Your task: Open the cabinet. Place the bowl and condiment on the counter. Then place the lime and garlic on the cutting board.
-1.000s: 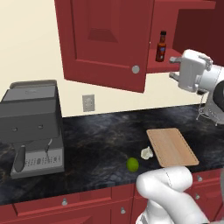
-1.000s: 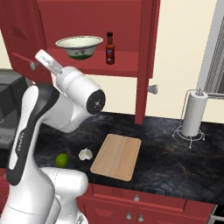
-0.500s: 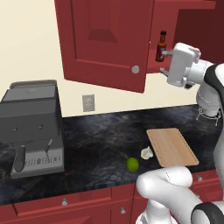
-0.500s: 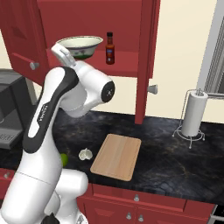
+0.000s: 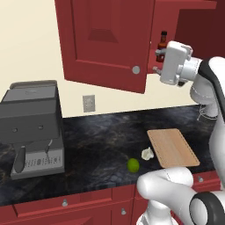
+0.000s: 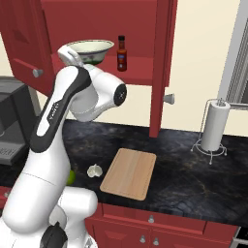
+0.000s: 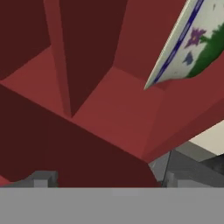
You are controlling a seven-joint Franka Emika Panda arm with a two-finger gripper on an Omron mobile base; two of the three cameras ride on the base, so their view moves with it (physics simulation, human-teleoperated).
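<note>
Going left to right, the first step looks done: the dark red upper wall cabinet point(image 5: 105, 41) with panelled doors and small round silver knobs stands open, its left door swung out over the black stone counter point(image 5: 101, 140) with faint marbled veins. Nothing else is finished, I judge. The wide shallow cream-white bowl point(image 6: 90, 49) with a greenish pattern outside sits on the cabinet shelf, and just to its right the small slim bottle of reddish-brown sauce point(image 6: 121, 53) with a black cap and red label stands upright on the same shelf, apart from the bowl. Down on the counter, the small round yellow-green lime point(image 5: 133, 165) lies near the front edge, the small white lumpy garlic bulb point(image 5: 147, 153) is just to its right, and the flat light-brown wooden cutting board point(image 5: 172, 147) lies right of the garlic with nothing on it. So four placements remain. My arm is raised high, elbow bent, with the hand up at the shelf, beside and below the bowl. My claw point(image 7: 105, 181) looks up into the red cabinet interior, the bowl's patterned side at the upper right of the hand view; its jaws are spread wide and hold nothing.
</note>
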